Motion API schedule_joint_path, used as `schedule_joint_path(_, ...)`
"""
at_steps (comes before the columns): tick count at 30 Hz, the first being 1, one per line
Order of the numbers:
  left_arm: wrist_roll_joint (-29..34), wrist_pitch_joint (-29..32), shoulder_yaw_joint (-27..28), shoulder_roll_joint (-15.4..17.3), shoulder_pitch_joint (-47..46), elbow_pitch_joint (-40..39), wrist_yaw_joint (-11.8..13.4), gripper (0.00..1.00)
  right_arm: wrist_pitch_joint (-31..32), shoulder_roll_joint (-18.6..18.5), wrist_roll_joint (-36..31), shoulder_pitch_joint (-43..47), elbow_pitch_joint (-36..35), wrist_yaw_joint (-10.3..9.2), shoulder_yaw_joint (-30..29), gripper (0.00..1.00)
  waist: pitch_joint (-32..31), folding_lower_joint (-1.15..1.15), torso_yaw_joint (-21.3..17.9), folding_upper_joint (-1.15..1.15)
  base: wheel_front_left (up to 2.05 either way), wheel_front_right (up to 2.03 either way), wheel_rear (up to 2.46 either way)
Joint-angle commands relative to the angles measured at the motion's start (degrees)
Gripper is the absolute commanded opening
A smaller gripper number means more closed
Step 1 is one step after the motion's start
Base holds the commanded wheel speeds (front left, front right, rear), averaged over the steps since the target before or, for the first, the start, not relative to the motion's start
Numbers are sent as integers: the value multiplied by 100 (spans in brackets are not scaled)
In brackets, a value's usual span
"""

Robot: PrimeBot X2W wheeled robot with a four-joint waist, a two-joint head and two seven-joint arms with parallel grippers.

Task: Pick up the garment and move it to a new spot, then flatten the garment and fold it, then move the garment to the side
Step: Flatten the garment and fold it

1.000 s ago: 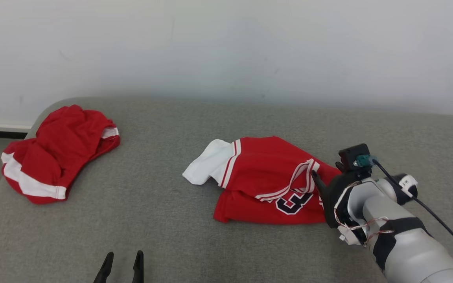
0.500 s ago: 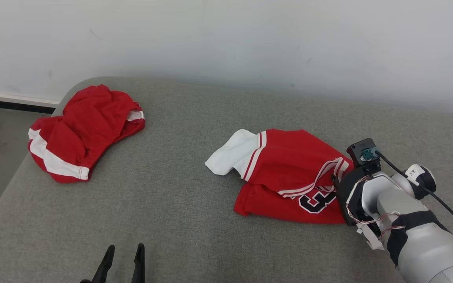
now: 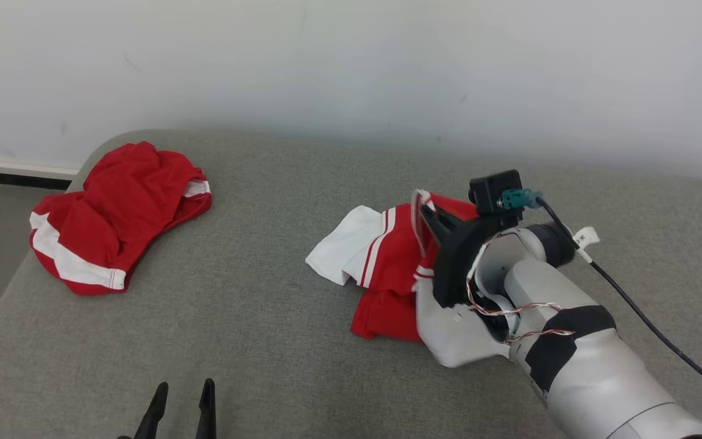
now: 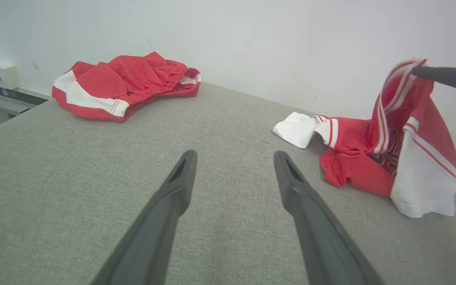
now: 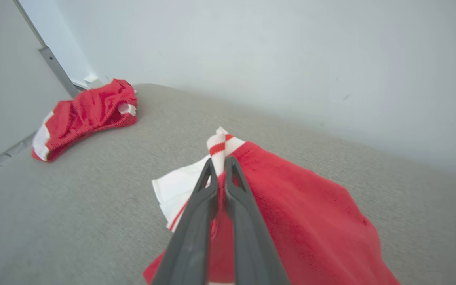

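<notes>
A plain pale wall backs a grey fabric-covered counter with rounded corners. Near its middle is the task's thing, a red sports jersey with white sleeves and striped trim, now only partly resting on the surface. The right tool has pinched its two dark fingers together on a fold of the white-and-red striped trim and holds that edge up off the counter. The fabric rises to a peak there, and one white sleeve hangs free below it. The jersey's other end, with the second white sleeve, lies on the counter. The left tool hovers low over bare counter, fingers spread wide, holding nothing. A crumpled pair of red shorts with white bands sits at the far left corner, well apart.

A second ago the right tool stood open and low at the jersey's right edge, and the jersey lay flat with its dark number showing. Since then the fingers have closed, and the arm has risen and swung leftwards over the garment, drawing its right part up. The head camera has shifted a little too, so the shorts' changed place in the view is no move of theirs. I judge the grasp made and the pick-up under way; carrying to a new spot, flattening, folding and setting aside remain.
</notes>
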Motion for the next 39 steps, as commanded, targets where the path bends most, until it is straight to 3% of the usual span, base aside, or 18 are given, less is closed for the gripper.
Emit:
schedule_joint_path(1, -23, -5, 22, -3, 59, -26, -1, 100, 35, 53, 249, 89, -307, 3, 50, 0, -52, 0, -81, 0, 0, 0, 0)
schedule_joint_path(3, -17, -5, 35, -3, 61, -41, 3, 100, 216, 76, 948, 199, -988, 3, 54, 0, -80, 0, -137, 0, 0, 0, 0)
schedule_joint_path(6, -10, -5, 80, -3, 74, -70, 21, 100, 687, 77, 2705, 201, -2570, 4, -66, 0, -87, 0, -302, 0, 0, 0, 0)
schedule_joint_path(10, -9, -5, 79, -2, 44, -72, 32, 100, 444, 84, 3502, -114, -3116, 4, -255, 0, -89, 0, -401, 0, 0, 0, 0)
schedule_joint_path(15, -41, -5, 37, -2, 30, -58, 44, 100, -399, 84, 4435, -601, -3186, 4, -527, 0, -100, 0, -472, 0, 0, 0, 0)
schedule_joint_path(21, -58, -5, -13, -1, 92, -74, 69, 100, -1341, -69, 4197, -399, -2229, 4, -989, 0, -108, 0, -538, 0, 0, 0, 0)
schedule_joint_path(29, -60, -5, 23, -4, 206, -129, 84, 100, -1622, -655, 3486, 491, -1043, 4, -1236, 0, -112, 0, -695, 0, 0, 0, 0)
schedule_joint_path(39, -80, -5, -42, -2, 226, -173, 145, 100, -1343, -448, 3223, 654, -1272, 4, -1111, 0, -161, 0, -898, 0, 0, 0, 0)
